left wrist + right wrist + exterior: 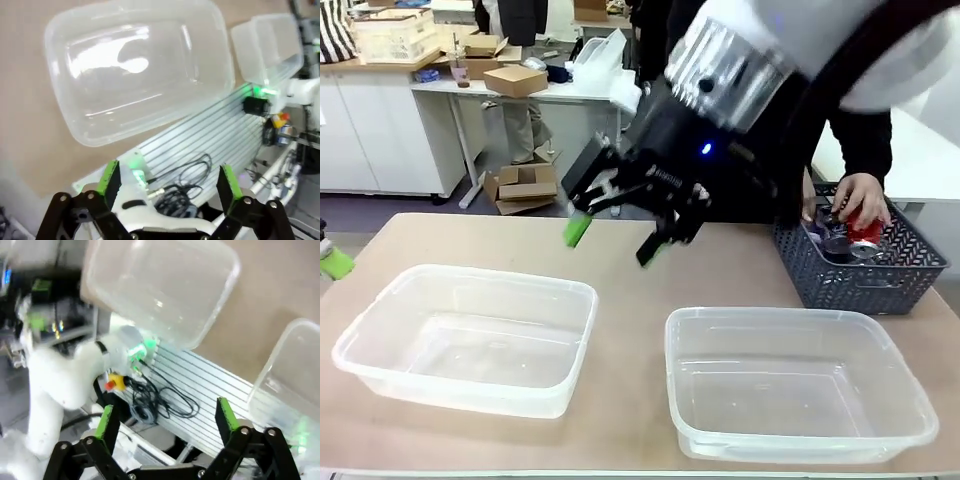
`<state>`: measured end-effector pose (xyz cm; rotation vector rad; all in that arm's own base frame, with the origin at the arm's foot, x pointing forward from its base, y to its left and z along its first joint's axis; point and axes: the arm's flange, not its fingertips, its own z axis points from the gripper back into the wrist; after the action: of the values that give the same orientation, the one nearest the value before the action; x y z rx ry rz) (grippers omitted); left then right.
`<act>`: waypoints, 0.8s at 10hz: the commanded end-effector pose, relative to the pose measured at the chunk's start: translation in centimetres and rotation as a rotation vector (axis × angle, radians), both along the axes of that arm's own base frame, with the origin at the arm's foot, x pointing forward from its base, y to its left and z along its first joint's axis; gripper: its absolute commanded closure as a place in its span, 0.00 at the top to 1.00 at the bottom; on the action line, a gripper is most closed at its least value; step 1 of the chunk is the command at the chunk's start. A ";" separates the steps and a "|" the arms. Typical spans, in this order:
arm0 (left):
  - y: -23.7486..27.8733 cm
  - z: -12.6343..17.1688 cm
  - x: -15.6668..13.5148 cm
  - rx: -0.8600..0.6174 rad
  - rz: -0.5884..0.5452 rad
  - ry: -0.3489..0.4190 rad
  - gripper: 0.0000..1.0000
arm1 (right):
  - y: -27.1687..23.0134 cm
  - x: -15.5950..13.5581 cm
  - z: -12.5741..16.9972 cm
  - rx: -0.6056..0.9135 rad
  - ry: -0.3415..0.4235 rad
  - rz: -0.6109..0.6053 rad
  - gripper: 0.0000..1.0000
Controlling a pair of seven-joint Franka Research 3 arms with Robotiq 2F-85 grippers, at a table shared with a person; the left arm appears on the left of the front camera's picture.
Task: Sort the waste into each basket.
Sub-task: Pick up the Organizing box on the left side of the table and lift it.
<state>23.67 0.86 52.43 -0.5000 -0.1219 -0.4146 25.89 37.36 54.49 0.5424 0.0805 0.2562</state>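
Two clear baskets stand on the table, one at the front left [450, 390] and one at the front right [780, 316]. My right gripper [614, 240] hangs open and holds nothing, above the table behind the gap between them. A green pad [335, 262] of my left gripper shows at the far left edge. A person's hand [860, 195] rests on a red can [866, 232] among other waste in the dark grey lattice basket [860, 285]. In the left wrist view my left gripper [168, 180] is open beside a basket [75, 120]. The right wrist view has my right gripper [166, 419] open, with a basket [220, 305] beyond.
The grey lattice basket stands at the table's right, behind the right tub. The person stands at the far side, behind my right arm. Desks with cardboard boxes [515, 80] fill the background. A second tub [267, 45] and a ribbed metal base [210, 135] show in the left wrist view.
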 end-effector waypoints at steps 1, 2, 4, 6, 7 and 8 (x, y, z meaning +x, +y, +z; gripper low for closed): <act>0.2 -5.3 -0.8 0.133 0.019 -0.047 1.00 | 4.8 -2.2 -6.2 -0.063 0.033 -0.331 1.00; 0.4 -6.5 -0.8 0.167 0.030 -0.055 1.00 | 6.0 -3.2 -8.5 -0.112 0.011 -0.458 1.00; 0.4 -9.6 0.0 0.152 0.003 -0.035 1.00 | 7.3 -4.4 -11.4 -0.164 0.053 -0.505 1.00; -0.7 -14.0 2.2 0.118 0.071 0.036 1.00 | 7.5 -4.4 -12.1 -0.263 0.104 -0.536 1.00; 1.6 -2.8 4.1 0.152 0.010 -0.020 1.00 | 6.1 -5.6 -12.8 -0.164 0.053 -0.496 1.00; 1.6 -2.8 4.1 0.152 0.010 -0.020 1.00 | 6.1 -5.6 -12.8 -0.164 0.053 -0.496 1.00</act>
<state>29.54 2.23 48.04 -0.3526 -0.0896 -0.3999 20.55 43.62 41.16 0.3554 0.0381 -0.2697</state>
